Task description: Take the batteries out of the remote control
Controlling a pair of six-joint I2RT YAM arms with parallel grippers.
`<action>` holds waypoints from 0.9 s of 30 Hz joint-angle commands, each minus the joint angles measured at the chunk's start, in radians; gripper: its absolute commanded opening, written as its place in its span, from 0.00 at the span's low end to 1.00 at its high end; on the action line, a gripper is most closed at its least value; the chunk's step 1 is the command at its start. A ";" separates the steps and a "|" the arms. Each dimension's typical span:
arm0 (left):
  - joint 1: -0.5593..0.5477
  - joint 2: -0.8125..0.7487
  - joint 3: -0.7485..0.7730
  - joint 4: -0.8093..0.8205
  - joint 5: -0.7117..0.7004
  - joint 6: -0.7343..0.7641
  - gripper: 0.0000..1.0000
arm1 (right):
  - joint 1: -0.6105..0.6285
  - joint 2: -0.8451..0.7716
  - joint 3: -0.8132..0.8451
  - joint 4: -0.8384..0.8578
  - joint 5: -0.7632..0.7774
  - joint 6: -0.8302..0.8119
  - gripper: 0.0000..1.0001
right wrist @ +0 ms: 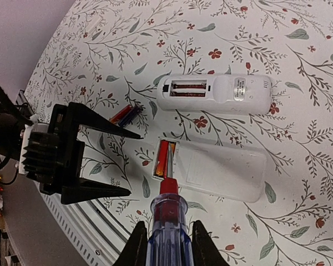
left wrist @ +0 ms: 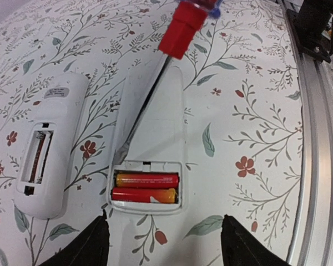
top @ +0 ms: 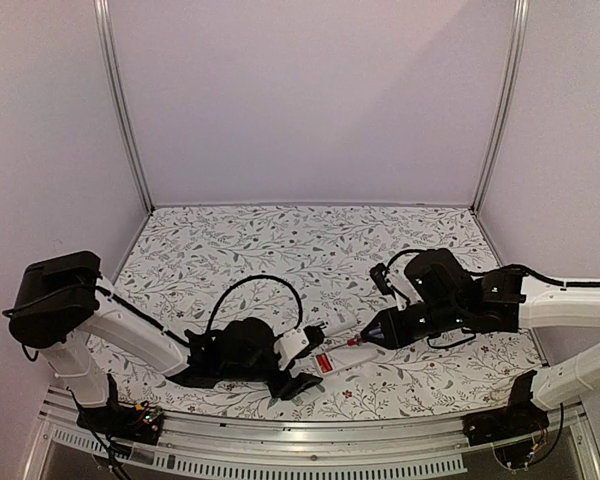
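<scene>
Nothing can be read with certainty. The only print is a small grey label (left wrist: 60, 93) on the back of a second remote (left wrist: 50, 149), which lies near the middle of the surface's near edge. Its lines look like two or three rows of tiny text, too fine to make out. The batteries (left wrist: 146, 187) in the remote control (left wrist: 166, 133) have red-orange wraps with no legible brand or number.
</scene>
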 commanded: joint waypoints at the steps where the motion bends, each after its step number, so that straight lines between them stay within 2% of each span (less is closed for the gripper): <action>1: -0.008 0.049 0.020 0.036 0.002 0.057 0.68 | 0.020 0.046 0.046 -0.023 0.044 -0.013 0.00; 27: 0.040 0.168 0.087 0.020 -0.027 0.079 0.73 | 0.092 0.166 0.178 -0.189 0.166 0.026 0.00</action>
